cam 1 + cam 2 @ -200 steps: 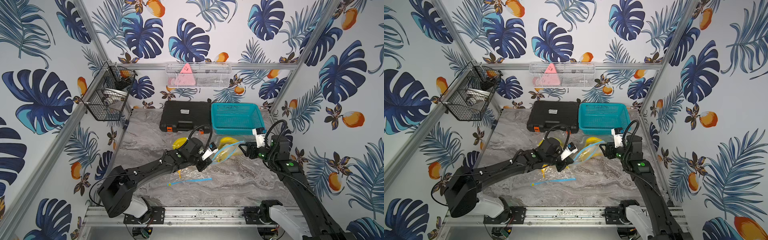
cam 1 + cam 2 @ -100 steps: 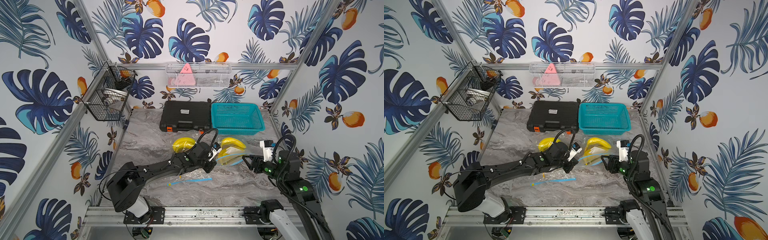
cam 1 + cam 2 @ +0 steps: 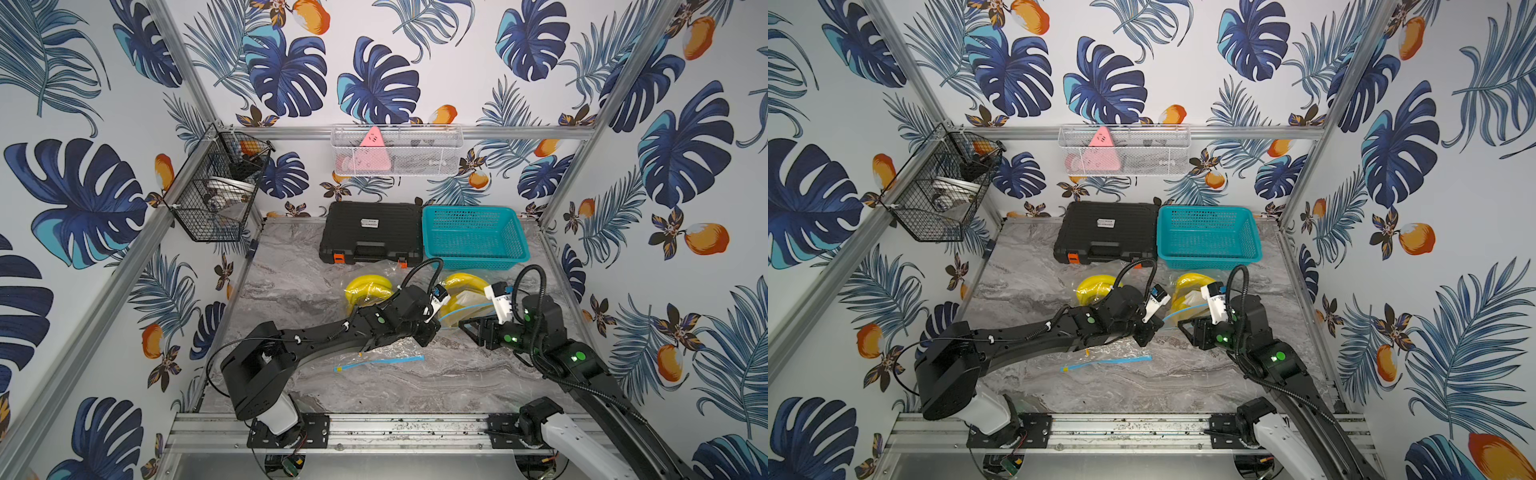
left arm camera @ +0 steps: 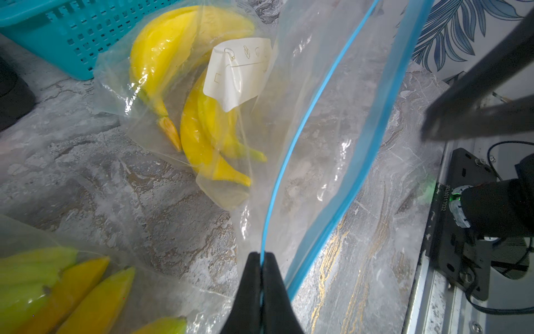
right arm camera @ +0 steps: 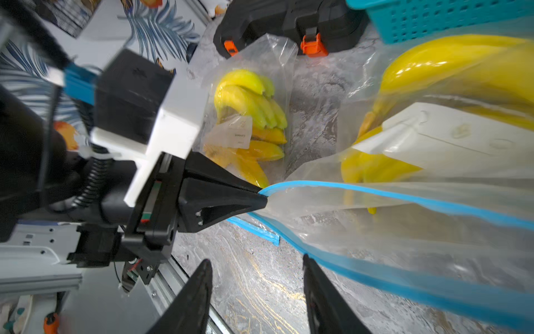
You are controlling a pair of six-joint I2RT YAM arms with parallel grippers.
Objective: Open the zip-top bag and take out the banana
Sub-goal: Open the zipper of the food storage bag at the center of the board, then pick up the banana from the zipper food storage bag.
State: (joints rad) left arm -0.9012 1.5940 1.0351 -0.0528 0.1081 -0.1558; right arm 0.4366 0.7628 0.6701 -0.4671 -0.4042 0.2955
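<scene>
The clear zip-top bag (image 3: 467,305) lies near the teal basket with its blue zip (image 4: 303,124) parted. Yellow bananas (image 4: 202,138) show inside it in both top views (image 3: 1192,279) and in the right wrist view (image 5: 448,63). My left gripper (image 4: 261,256) is shut on one thin blue lip of the zip and holds it up; it also shows from above (image 3: 435,328). My right gripper (image 5: 255,263) is open just in front of the bag's mouth (image 3: 465,326). Its fingers hold nothing, and the other blue lip (image 5: 404,274) runs beside one finger.
A second clear bag of bananas (image 3: 368,286) lies left of my left wrist. Its blue zip (image 3: 378,360) lies near the front. At the back stand a black case (image 3: 372,232) and a teal basket (image 3: 473,259).
The bag no longer hangs stretched between both grippers. My right gripper has come down and moved left toward the mouth, its jaws narrower. My left gripper has shifted right and lower with the lip.
</scene>
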